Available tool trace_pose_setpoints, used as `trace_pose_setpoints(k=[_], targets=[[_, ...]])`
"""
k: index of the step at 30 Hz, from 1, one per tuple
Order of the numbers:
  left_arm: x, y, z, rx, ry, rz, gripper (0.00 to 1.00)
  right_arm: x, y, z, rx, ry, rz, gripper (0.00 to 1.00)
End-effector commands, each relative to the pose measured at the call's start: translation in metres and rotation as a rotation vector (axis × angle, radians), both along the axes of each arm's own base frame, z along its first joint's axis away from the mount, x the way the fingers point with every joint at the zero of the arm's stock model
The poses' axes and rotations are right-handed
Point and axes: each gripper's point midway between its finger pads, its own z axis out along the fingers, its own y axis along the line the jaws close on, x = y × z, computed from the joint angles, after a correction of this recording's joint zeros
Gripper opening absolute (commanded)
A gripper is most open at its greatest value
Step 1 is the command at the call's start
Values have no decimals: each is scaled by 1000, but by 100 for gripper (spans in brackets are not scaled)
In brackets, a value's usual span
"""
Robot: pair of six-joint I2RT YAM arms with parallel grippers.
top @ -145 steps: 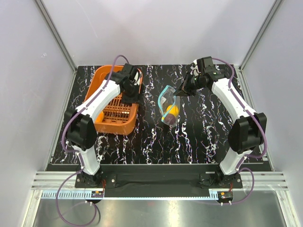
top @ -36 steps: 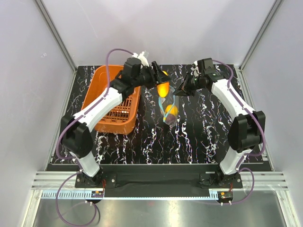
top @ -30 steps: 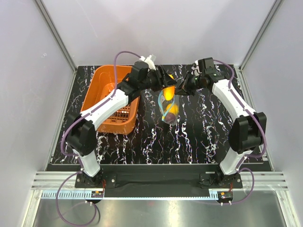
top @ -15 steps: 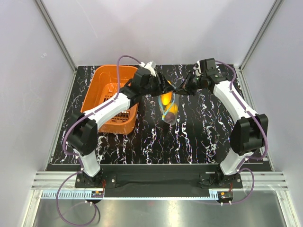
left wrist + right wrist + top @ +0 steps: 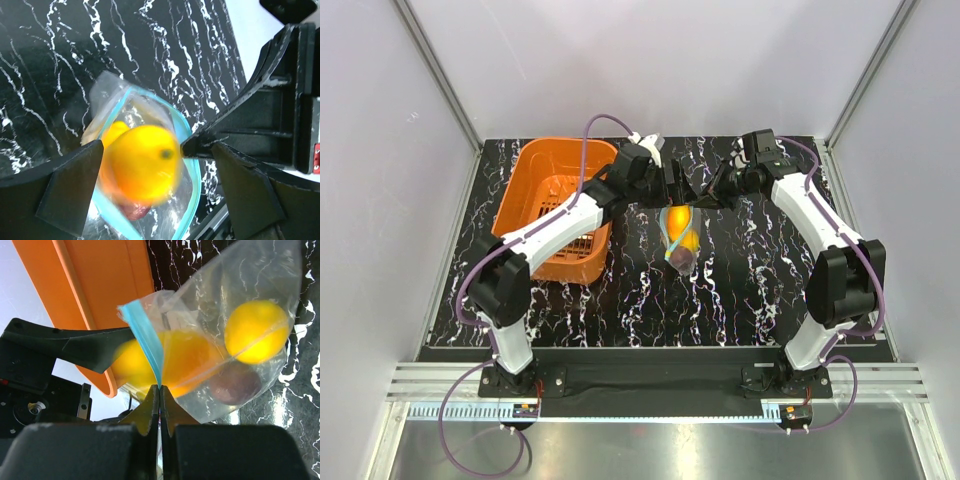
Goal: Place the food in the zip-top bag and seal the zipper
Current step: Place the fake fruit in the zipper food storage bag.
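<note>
Clamped tight on the zipper with the right gripper, holding the bag by 1 side of its mouth, near the middle of the table. Poised at that mouth with the left gripper, jaws spread wide and grasping nothing. Between its 2 fingers, 1 yellow fruit, blurred, inside the teal ring of the open mouth. Near or touching 1 finger, cannot tell which, and clear of the other. Deeper in the bag, a 2nd yellow fruit and 1 purple fruit, side by side at the bottom. To the left, apart from the bag, an orange basket, with the left arm reaching across its far corner. Zipper unsealed.
</note>
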Motion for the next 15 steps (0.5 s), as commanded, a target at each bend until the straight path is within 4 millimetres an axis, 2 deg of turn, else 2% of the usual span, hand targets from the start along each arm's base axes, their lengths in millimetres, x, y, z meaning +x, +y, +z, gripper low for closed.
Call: trace_pose_setpoints(k=[1,3,6,7,8,12,15], targets=[[-29,-1,7,70,-10,-94,99,8,11,47,92,-151,31,0],[-30,-1,8,63,2,-91,97,8,12,47,94,-152,33,0],[-31,-1,-2,37,57,-89,95,8,11,45,99,-145,31,0],[-29,3,-1,40,59,-79,95,9,11,46,99,-146,31,0],[-25,7,11,40,28,-71,95,8,12,47,97,-149,35,0],[-4,43,38,69,-8,22,96,8,9,48,90,-155,32,0],[0,62,39,120,36,36,93,8,9,47,92,-152,29,0]])
